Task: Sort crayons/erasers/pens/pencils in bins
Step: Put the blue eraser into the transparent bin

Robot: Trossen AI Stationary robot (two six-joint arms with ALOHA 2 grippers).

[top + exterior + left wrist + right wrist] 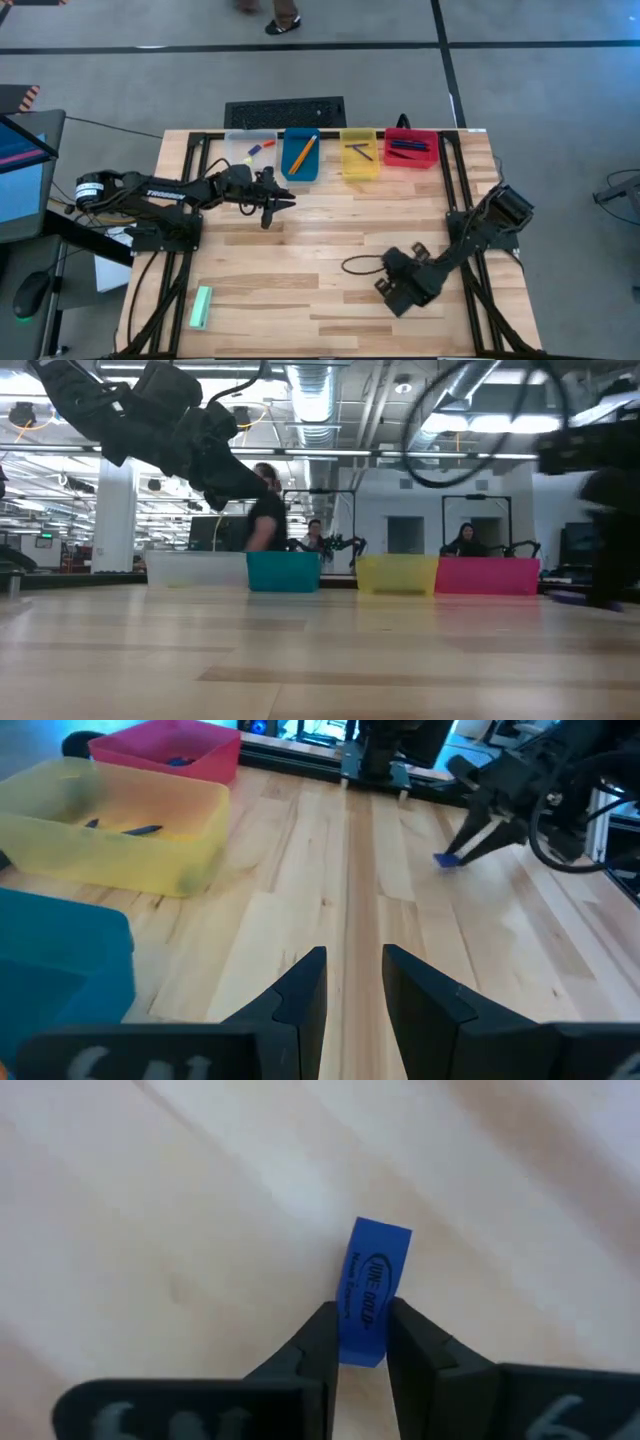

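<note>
Right claw [362, 1342] pinches a blue eraser [371, 1285] low over the table [330, 230], well apart from the bins [331, 153]; gripped only at one end, it could twist loose during carrying. Left claw [354, 982], spread and empty, waits near the blue bin [300, 155].

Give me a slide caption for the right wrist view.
Right tool pinches a blue eraser just above the wooden table.

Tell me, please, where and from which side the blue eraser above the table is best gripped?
Across its two flat printed faces, from above: the blue eraser is a thin block, narrow enough there. The right gripper pinches it across its side edges instead.
</note>
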